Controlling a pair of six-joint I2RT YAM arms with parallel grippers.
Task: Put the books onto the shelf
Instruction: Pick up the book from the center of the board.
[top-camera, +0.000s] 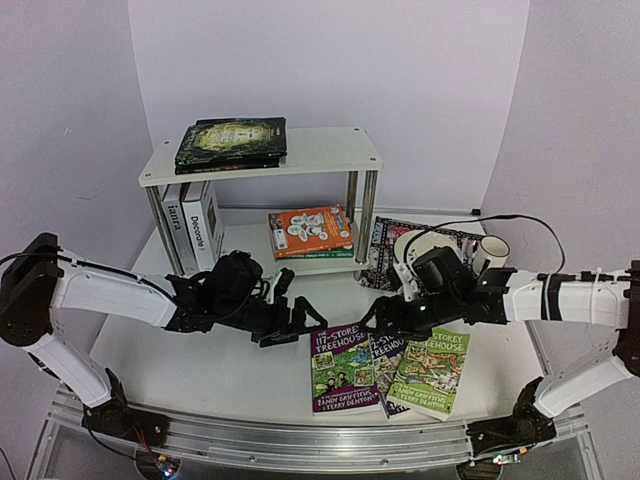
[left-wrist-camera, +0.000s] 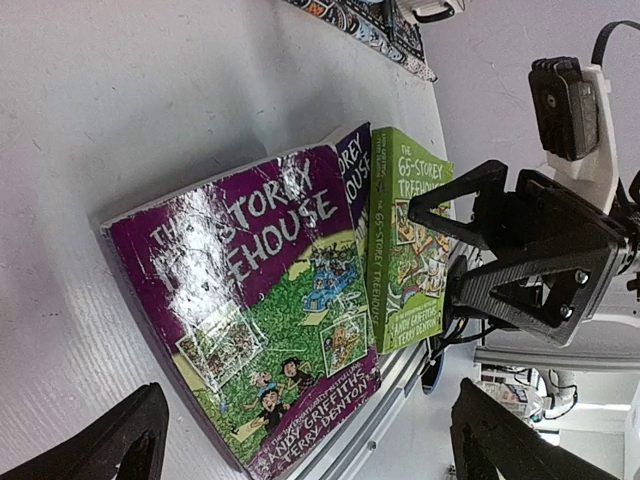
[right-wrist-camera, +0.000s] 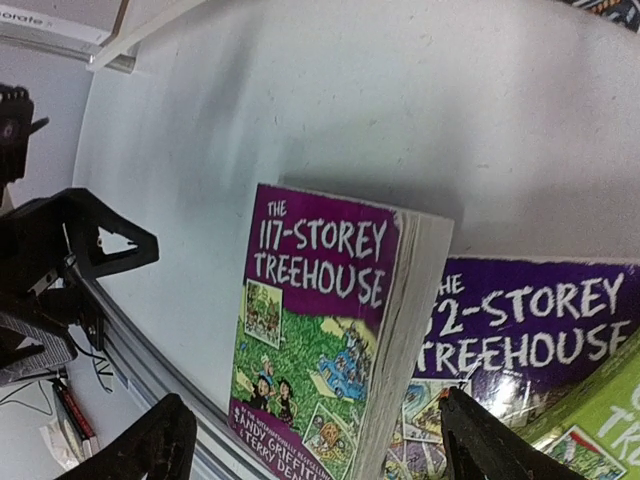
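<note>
White matte tabletop (top-camera: 200, 370) fills the scene, backed by pale lilac walls, with a ribbed aluminium rail (top-camera: 300, 440) along its near edge. At the back stands the shelf (top-camera: 310, 150), made of flat white boards on shiny chrome posts. A small stack of dark glossy books (top-camera: 232, 142) lies on its top board. On the lower tier, two thick white hardbacks (top-camera: 193, 228) stand upright at the left and an orange paperback (top-camera: 310, 230) lies flat towards the right.

A broad stretch of tabletop separates the shelf from three Treehouse paperbacks lying flat near the front edge. The purple 117-Storey (top-camera: 343, 368), its cover scuffed and shiny, and the green 65-Storey (top-camera: 430, 372) each overlap a second purple one (top-camera: 383, 348) between them.

The left gripper (top-camera: 292, 322) hangs just left of them, jaws spread and empty. The right gripper (top-camera: 385, 320) hangs over their far edge, its black fingers (right-wrist-camera: 150, 445) wide apart, clasping nothing.
</note>
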